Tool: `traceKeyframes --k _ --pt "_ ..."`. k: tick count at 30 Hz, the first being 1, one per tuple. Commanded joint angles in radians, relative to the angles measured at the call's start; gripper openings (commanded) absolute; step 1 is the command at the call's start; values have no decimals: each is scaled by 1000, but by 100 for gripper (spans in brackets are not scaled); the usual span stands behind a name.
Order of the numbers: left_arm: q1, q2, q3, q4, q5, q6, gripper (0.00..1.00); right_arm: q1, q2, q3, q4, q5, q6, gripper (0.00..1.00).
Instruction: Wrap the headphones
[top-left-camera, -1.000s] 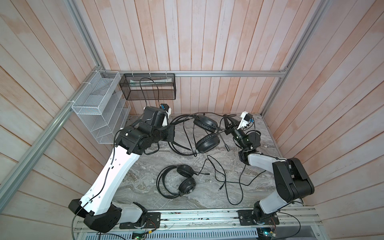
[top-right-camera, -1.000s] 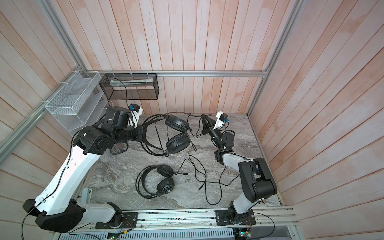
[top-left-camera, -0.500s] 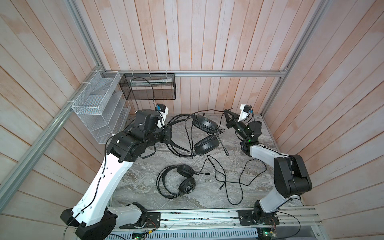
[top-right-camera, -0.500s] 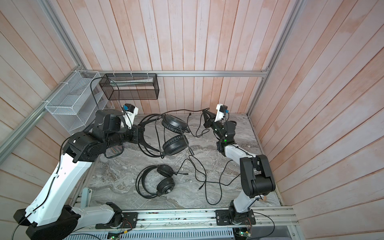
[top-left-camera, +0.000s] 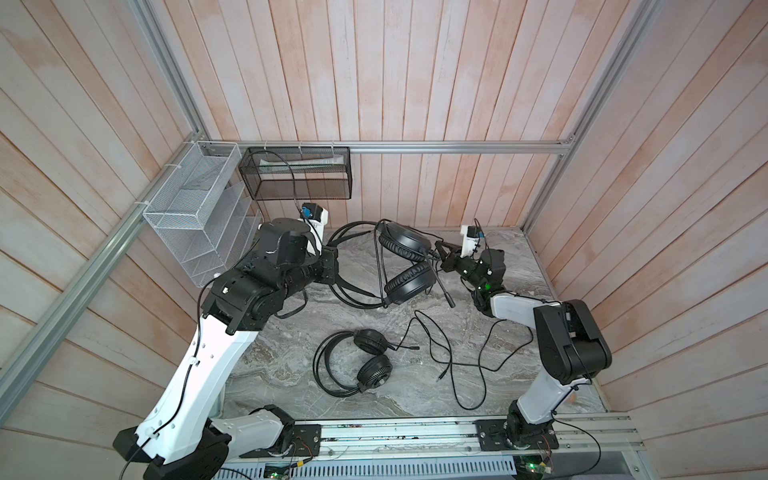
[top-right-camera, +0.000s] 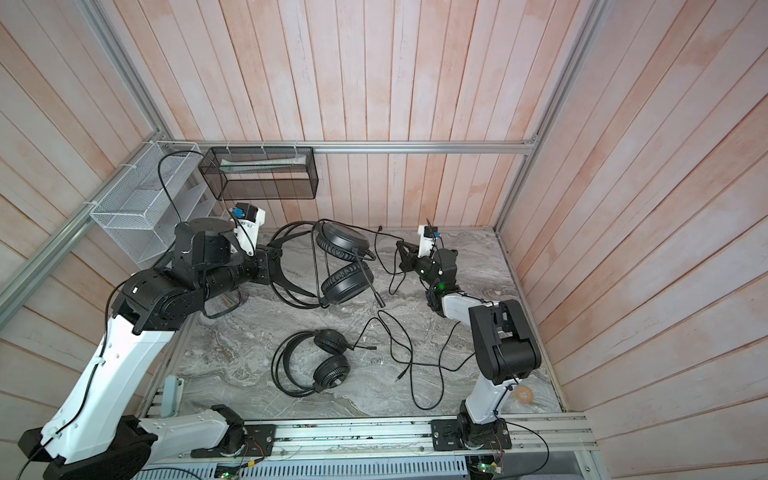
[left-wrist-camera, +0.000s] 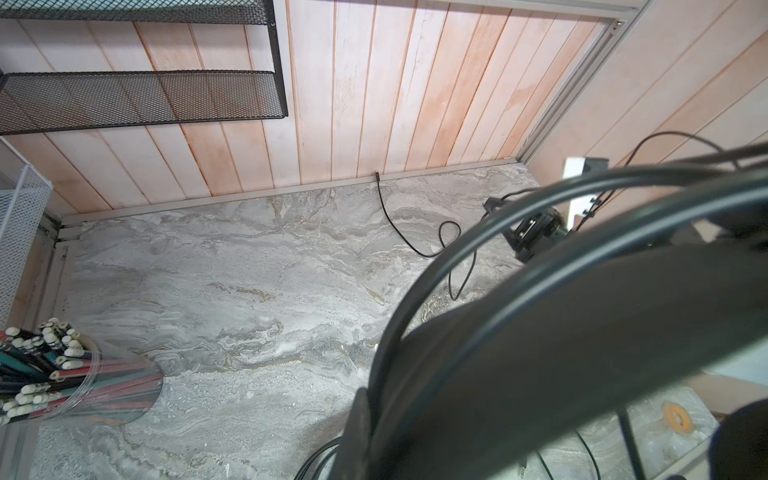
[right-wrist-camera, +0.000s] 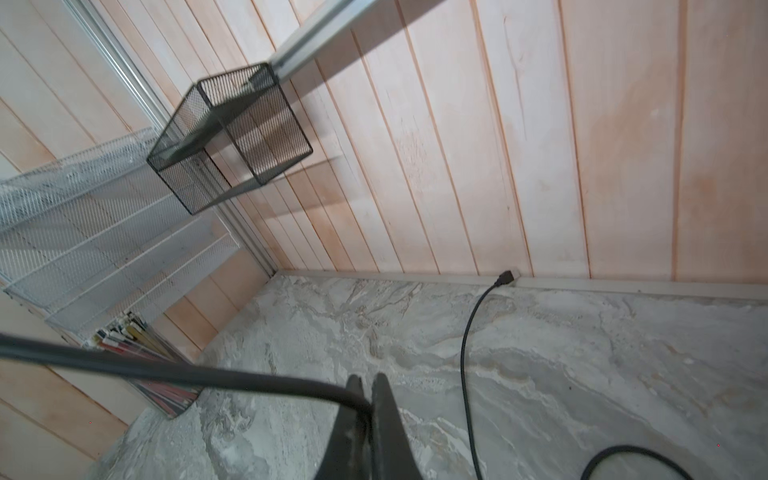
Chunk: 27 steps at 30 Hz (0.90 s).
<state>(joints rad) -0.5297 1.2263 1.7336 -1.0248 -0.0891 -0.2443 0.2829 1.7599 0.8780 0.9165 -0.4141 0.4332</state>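
One pair of black headphones (top-left-camera: 409, 280) (top-right-camera: 347, 284) hangs tilted above the marble at the back. My left gripper (top-left-camera: 332, 266) (top-right-camera: 270, 266) is shut on its thin double-wire headband (left-wrist-camera: 457, 266), which crosses the left wrist view. My right gripper (top-left-camera: 442, 253) (top-right-camera: 405, 253) (right-wrist-camera: 368, 399) is shut on this headset's thin black cable (right-wrist-camera: 187, 374), close to the earcups. The cable's plug end (right-wrist-camera: 505, 278) rests by the back wall. A second pair of headphones (top-left-camera: 365, 361) (top-right-camera: 324, 361) lies flat on the table, nearer the front.
A long loose cable (top-left-camera: 457, 353) snakes over the marble at the right. A black mesh basket (top-left-camera: 299, 174) and a white wire rack (top-left-camera: 195, 216) hang at the back left. A cup of pencils (left-wrist-camera: 62, 374) stands beneath the rack. A tape roll (top-right-camera: 524, 394) lies by the right arm.
My left arm has risen and drawn slightly left with the headphones. My right gripper has moved lower, keeping hold of the cable.
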Motion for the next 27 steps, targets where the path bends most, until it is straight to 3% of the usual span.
traceKeyframes --k 1,5,10,16,20,24,27 --pt "36 -20 62 108 -7 -77 0 60 33 -26 -67 53 -74 0" --pt "80 8 88 127 2 -113 0 193 10 -58 -85 116 -157 0" --pt "104 77 117 138 -91 -143 0 312 -66 -122 -83 208 -220 0" --pt "165 179 126 184 -137 -178 0 474 -177 -116 -267 378 -412 0" --pt "185 250 156 193 -246 -179 0 520 -264 -136 -352 416 -461 0" --pt "204 309 167 220 -251 -208 0 579 -287 -110 -489 420 -512 0" --pt "204 357 171 214 -274 -208 0 647 -304 -91 -556 502 -570 0"
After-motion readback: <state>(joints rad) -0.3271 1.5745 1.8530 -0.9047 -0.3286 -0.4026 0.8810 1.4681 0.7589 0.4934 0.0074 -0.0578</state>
